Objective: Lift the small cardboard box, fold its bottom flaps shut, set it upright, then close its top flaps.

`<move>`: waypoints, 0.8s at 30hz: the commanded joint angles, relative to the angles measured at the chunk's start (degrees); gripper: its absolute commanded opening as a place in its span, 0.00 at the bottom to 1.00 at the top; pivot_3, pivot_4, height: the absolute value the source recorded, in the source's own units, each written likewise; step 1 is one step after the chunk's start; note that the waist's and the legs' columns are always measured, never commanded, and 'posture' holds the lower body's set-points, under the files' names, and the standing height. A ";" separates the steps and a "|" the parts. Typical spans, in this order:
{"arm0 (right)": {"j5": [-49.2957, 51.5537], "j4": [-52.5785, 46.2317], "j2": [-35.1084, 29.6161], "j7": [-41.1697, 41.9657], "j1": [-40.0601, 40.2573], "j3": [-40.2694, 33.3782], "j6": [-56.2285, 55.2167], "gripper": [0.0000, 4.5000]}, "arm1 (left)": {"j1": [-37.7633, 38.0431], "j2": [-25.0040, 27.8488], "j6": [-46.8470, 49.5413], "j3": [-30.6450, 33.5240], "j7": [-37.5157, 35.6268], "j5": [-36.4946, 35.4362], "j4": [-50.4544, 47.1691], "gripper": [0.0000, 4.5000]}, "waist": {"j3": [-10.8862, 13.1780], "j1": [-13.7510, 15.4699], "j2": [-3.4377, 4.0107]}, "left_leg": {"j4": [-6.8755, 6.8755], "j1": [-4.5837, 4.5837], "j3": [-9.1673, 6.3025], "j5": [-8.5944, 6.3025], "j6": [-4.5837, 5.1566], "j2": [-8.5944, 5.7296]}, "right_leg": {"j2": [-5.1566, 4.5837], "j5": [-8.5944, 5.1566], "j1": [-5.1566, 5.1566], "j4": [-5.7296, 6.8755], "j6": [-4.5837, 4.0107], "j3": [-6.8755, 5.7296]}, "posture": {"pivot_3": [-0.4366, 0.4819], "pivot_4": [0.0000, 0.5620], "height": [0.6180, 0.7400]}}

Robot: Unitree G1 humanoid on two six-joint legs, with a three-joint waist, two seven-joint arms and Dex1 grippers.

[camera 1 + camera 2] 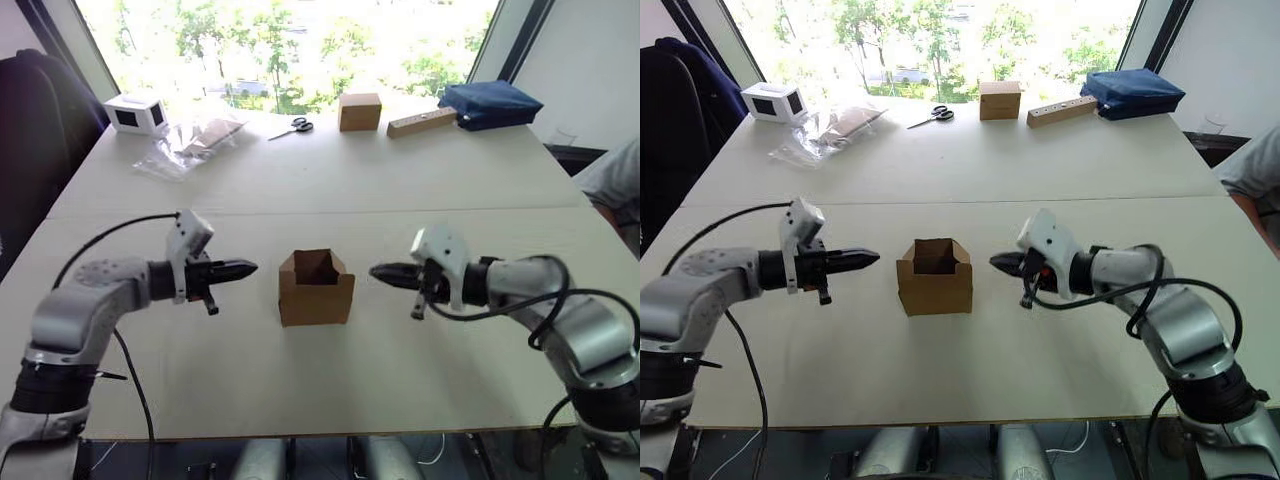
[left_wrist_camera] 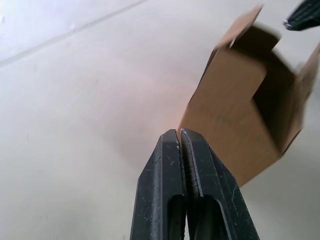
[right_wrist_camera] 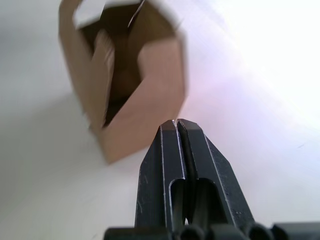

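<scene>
Standing small cardboard box [image 1: 316, 288], between left tool [image 1: 250, 268], right tool [image 1: 377, 271]

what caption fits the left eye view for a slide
Shut left gripper and right gripper flank the open-topped small cardboard box.

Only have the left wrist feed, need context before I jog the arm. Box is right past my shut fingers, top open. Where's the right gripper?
Observer: The right gripper is on the opposite side of the small cardboard box, pointing at it, fingers shut, with a gap to the wall.
Operator: Is my left one touching the box?
Observer: No. The left gripper stops short of the box wall; bare table shows between them.
Operator: Box upright?
Observer: Yes, it stands on the table with its open end up, top flaps raised.
Operator: Anything else near it?
Observer: Nothing close. Scissors and a smaller tan cardboard cube lie at the far edge.
</scene>
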 commanded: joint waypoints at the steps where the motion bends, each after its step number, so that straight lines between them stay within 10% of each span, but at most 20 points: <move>1: 2.10 1.95 1.38 2.08 -2.51 0.13 -1.64 0.00 | -0.90 0.19 1.92 -1.27 -0.63 -3.22 -4.68 0.02 | 0.00 -0.10 0.00 | -0.02 0.02 0.00 0.00 0.00 0.00 | 0.00 0.00 0.00 0.01 0.00 0.00 | 0.48 0.27 1.00; 24: -6.82 14.89 9.04 6.73 -7.24 13.04 -12.40 0.00 | -5.35 -4.68 -7.30 -11.69 -0.50 4.68 4.61 0.02 | 0.00 -0.07 0.00 | -0.02 0.01 0.01 0.05 -0.09 0.00 | 0.01 0.00 -0.02 0.01 0.00 0.00 | 0.48 0.27 1.00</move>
